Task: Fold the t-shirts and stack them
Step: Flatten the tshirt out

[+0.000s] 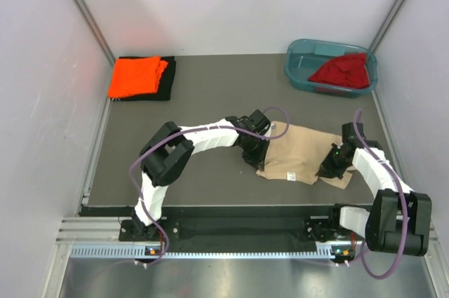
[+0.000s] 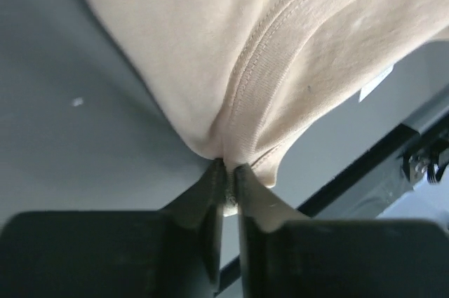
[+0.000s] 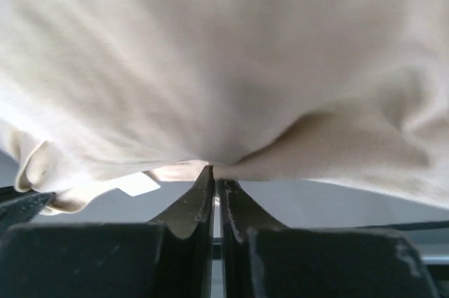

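Note:
The beige-tan t-shirt (image 1: 298, 153) lies partly folded on the mat between both arms. My left gripper (image 1: 257, 155) is shut on its left edge; in the left wrist view (image 2: 229, 167) the jaws pinch a hemmed fold of the cloth (image 2: 280, 52). My right gripper (image 1: 330, 168) is shut on its front edge; in the right wrist view (image 3: 213, 170) the cloth (image 3: 224, 59) hangs over the closed jaws. The orange t-shirt (image 1: 137, 76) lies folded on the folded black t-shirt (image 1: 167, 87) at the back left. The dark red t-shirt (image 1: 344, 71) lies crumpled in the tub.
The teal plastic tub (image 1: 300, 66) stands at the back right corner. White walls close in the dark mat (image 1: 203, 102) on three sides. A black rail (image 1: 238, 228) runs along the near edge by the arm bases.

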Available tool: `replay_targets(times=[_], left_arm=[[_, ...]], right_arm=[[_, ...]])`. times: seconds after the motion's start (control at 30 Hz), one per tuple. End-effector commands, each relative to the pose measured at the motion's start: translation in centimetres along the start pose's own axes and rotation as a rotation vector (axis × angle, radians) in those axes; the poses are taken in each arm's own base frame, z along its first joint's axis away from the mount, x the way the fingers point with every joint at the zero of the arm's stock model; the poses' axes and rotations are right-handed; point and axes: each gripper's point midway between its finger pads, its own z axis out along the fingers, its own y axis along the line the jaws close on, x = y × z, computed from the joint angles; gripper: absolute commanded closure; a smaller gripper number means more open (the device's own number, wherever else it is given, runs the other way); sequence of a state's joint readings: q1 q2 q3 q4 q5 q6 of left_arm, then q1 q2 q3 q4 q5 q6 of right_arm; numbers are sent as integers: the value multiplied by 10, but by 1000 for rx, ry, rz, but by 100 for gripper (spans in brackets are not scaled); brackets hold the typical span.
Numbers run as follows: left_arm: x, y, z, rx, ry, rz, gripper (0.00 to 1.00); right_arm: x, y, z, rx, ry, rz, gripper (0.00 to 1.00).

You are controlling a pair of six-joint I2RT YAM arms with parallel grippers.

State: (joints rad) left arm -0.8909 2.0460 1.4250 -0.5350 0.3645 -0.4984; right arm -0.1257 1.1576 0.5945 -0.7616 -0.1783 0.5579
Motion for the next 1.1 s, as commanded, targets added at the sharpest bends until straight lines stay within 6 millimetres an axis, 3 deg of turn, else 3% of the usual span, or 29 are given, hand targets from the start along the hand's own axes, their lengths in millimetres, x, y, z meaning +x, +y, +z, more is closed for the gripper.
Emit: replay_targets(times=[0.0, 0.07, 0.17, 0.2, 0.27, 0.3, 0.37, 0.4, 0.43, 0.47, 0.5, 0.53, 0.57, 0.6, 0.63, 0.67, 0.7, 0.73, 0.77, 0.8, 0.83, 0.87, 0.9, 1.0, 1.03, 1.07], left_arm=[[-38, -17, -54, -35, -202, 80, 87], [-43, -18, -69, -60, -237, 92, 100], [-60, -19, -109, -120, -354, 111, 100], [-62, -23, -133, -128, -396, 116, 100], [-72, -11, -166, -211, -484, 106, 100], [-71, -12, -194, -224, -538, 105, 100], [-76, 3, -232, -287, -628, 92, 100], [-74, 7, -266, -302, -698, 78, 100], [-73, 11, -286, -318, -745, 73, 100], [-71, 16, -307, -339, -795, 59, 100], [-66, 17, -347, -336, -893, 50, 100], [-63, 17, -369, -340, -952, 48, 100], [-59, 15, -389, -343, -1009, 52, 100], [-49, 11, -427, -354, -1111, 65, 100], [-46, 6, -447, -351, -1171, 74, 100], [-41, 3, -463, -352, -1215, 74, 100], [-34, -3, -494, -354, -1292, 75, 100], [-30, -7, -507, -352, -1323, 82, 100], [-27, -9, -519, -359, -1350, 83, 100], [-23, -12, -542, -370, -1406, 76, 100], [-21, -15, -552, -375, -1430, 76, 100], [-19, -16, -561, -385, -1447, 83, 100], [-17, -21, -579, -394, -1486, 99, 100], [-11, -15, -612, -478, -1564, 62, 100], [-9, -12, -620, -507, -1586, 39, 100], [-7, -11, -627, -524, -1605, 32, 100]], right_arm=[[-3, 27, -3, -88, -31, -56, 100], [0, 41, -11, -112, -25, -99, 100], [18, 67, -32, -170, -15, -177, 100], [18, 81, -46, -212, -32, -199, 100], [34, 108, -75, -320, -31, -260, 100], [39, 116, -87, -357, -32, -279, 100], [57, 141, -121, -471, -31, -344, 100], [64, 149, -133, -509, -31, -373, 100], [84, 159, -147, -565, 4, -433, 100], [91, 174, -168, -631, 1, -471, 100], [103, 183, -179, -672, 23, -511, 100], [130, 192, -189, -710, 87, -586, 100], [142, 206, -212, -773, 88, -635, 100], [156, 218, -226, -827, 97, -681, 100], [188, 225, -230, -841, 165, -762, 100], [200, 240, -256, -910, 167, -803, 100], [214, 249, -266, -938, 188, -839, 100], [238, 260, -265, -945, 235, -899, 100], [245, 276, -293, -1021, 228, -925, 100], [256, 289, -289, -1013, 248, -954, 100], [255, 288, -288, -979, 233, -1005, 100], [248, 301, -315, -1030, 178, -1021, 100], [242, 305, -317, -1018, 157, -1038, 100], [206, 323, -326, -1057, 103, -1019, 100], [183, 328, -329, -1076, 97, -968, 100], [172, 334, -333, -1108, 78, -953, 100]])
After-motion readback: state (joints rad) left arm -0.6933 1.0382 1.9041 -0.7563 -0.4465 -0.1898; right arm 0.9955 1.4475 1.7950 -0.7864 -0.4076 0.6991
